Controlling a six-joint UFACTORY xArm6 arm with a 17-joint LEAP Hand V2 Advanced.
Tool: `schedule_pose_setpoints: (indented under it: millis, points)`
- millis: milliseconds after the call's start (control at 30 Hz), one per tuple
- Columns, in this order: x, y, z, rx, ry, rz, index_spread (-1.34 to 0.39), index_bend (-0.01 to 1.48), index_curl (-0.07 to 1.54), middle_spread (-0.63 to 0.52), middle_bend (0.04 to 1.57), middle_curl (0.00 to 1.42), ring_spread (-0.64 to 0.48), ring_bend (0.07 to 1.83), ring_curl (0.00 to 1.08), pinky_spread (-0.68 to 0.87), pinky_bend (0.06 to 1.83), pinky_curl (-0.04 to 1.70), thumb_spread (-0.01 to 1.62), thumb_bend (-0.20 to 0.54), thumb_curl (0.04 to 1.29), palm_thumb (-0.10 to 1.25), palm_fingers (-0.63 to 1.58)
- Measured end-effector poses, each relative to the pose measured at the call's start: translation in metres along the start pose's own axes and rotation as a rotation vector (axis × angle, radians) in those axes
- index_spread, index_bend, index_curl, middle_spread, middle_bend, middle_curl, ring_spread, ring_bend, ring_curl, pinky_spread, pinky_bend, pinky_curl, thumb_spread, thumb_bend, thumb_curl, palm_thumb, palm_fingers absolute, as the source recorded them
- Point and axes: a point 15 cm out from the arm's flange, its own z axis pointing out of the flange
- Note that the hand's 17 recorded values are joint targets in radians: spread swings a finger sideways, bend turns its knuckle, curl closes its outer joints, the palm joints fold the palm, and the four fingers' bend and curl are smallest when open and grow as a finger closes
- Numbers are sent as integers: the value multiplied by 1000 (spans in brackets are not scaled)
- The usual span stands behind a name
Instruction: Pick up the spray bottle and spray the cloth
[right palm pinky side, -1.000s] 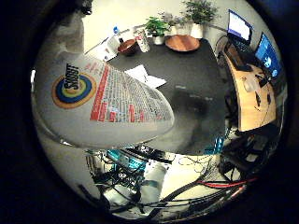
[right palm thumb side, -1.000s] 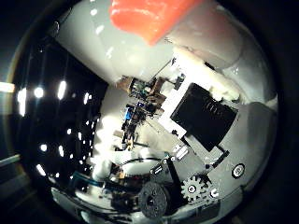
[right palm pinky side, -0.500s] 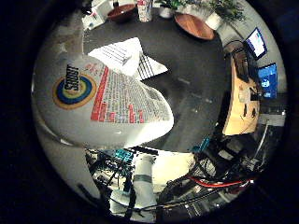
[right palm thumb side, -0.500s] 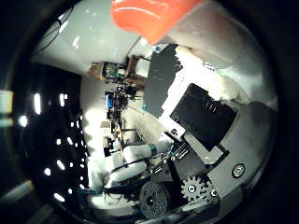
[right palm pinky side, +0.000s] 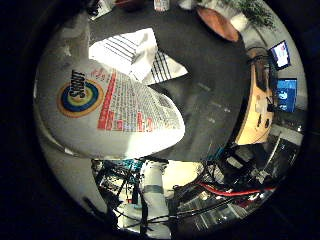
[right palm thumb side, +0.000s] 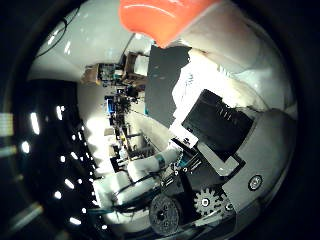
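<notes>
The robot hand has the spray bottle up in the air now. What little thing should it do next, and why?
Probably turn the white spray bottle with the colourful label so its orange trigger head faces the white striped cloth lying on the dark table. The hand is curled round the bottle close to the palm, and the cloth lies beyond it.

Dark table (right palm pinky side: 210, 75), matte top, seen from above. White cloth w/ black stripes (right palm pinky side: 137, 52) lies crumpled on it, roughly mid-table. Far edge: round wooden tray/board (right palm pinky side: 216, 22), a can (right palm pinky side: 161, 5) and a brown bowl-ish item (right palm pinky side: 131, 4), both cut off, can't ID more. Plant in white pot (right palm pinky side: 245, 17) just beside the wooden board. A few pale marks on the tabletop (right palm pinky side: 210, 105), well apart from cloth. Table's edge also shows in thumb-side view.
</notes>
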Motion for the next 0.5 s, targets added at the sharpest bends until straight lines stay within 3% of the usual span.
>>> schedule_pose_setpoints:
  millis: [233, 500]
  points:
    - [-25, 19, -75, 154, 35, -48, -260, 1144, 625, -170, 1316, 658, -206, 1424, 550, -346, 1259, 588, 885, -11, 1004, 1027, 1248]
    - [-8, -5, -27, 84, 21, -23, -260, 1143, 625, -170, 1316, 659, -206, 1423, 550, -346, 1258, 590, 885, -13, 1006, 1024, 1248]
